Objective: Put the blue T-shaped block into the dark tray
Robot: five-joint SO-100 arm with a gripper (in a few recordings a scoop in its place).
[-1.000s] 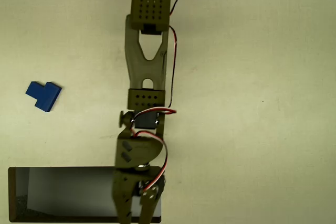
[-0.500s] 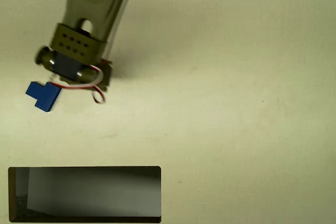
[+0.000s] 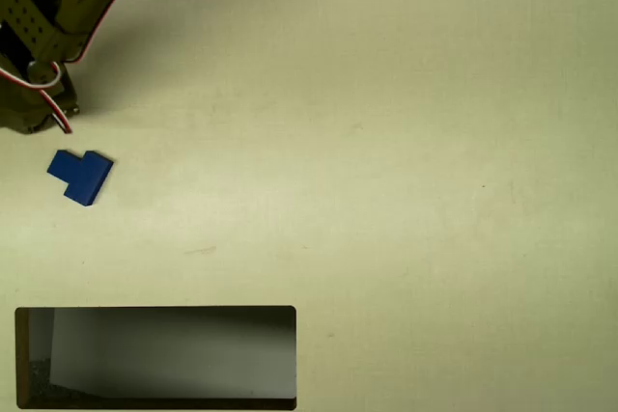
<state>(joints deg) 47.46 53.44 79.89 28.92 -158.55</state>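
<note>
The arm (image 3: 48,16) is cut off at the top-left edges.

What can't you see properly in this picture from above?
- The pincer: the arm runs off the overhead view's top-left corner, so open or shut can't be told.
- The dark tray: its near side meets the bottom edge.
- The blue T-shaped block: its height can't be judged from straight above.

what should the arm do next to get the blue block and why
Probably swing back a little toward the blue block and bring the gripper down over it. In the overhead view the arm sits at the top left corner, above the block and not touching it. The block lies flat on the table, well apart from the tray.
</note>
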